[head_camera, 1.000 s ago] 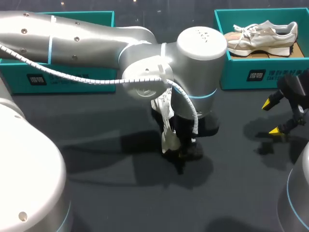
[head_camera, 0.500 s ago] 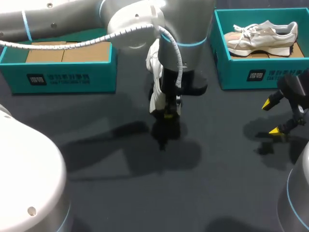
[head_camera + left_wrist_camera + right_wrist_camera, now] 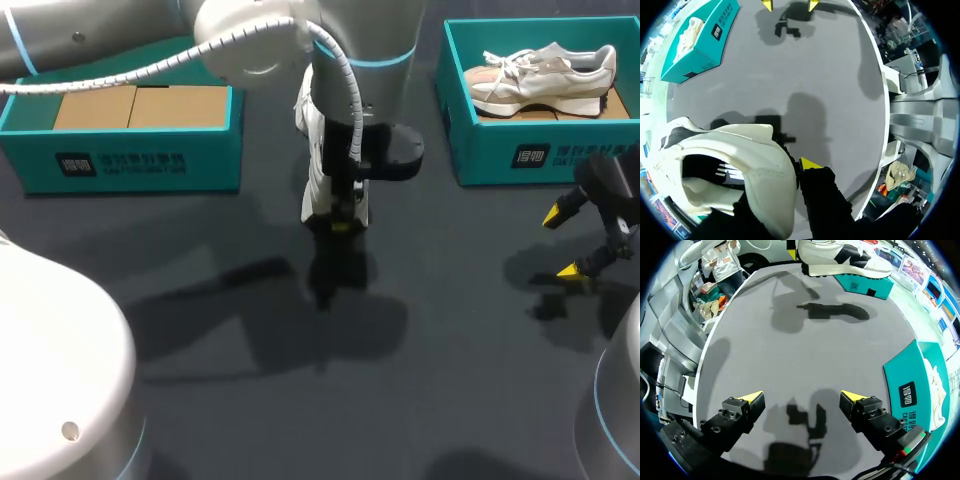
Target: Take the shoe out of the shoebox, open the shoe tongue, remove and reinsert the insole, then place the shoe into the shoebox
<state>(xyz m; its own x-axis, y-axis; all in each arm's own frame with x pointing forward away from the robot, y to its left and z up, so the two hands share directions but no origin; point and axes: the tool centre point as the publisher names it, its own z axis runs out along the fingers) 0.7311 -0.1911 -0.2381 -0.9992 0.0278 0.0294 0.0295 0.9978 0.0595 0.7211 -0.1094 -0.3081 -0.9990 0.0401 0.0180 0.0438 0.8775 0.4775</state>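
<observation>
Steadiness looked like the chief need for the step in hand, which I judged to be bringing the shoe point(image 3: 314, 165) up off the desk point(image 3: 450, 390) and into the left shoebox. It hung in the air between the two boxes, clear of the surface, and the right wrist view showed its sole facing the desk. The left shoebox point(image 3: 140, 165) beside it stood open with only bare cardboard showing. A good move would carry the shoe slowly up and over the wall of that box, keep it level so heel and toe land together, and set it on the cardboard inside.

The left end effector point(image 3: 340, 226) gripped the shoe at the rim of its opening. One yellow tip lay against the outside of the rim. Its partner was hidden, presumably inside, so the fingers seemed nearly closed on that thin wall.

The right end effector point(image 3: 801, 396) hovered low over the desk, well apart from the shoe, with fingers spread wide and nothing between them. A second shoe point(image 3: 540, 75) lay in the right shoebox point(image 3: 520, 155).
</observation>
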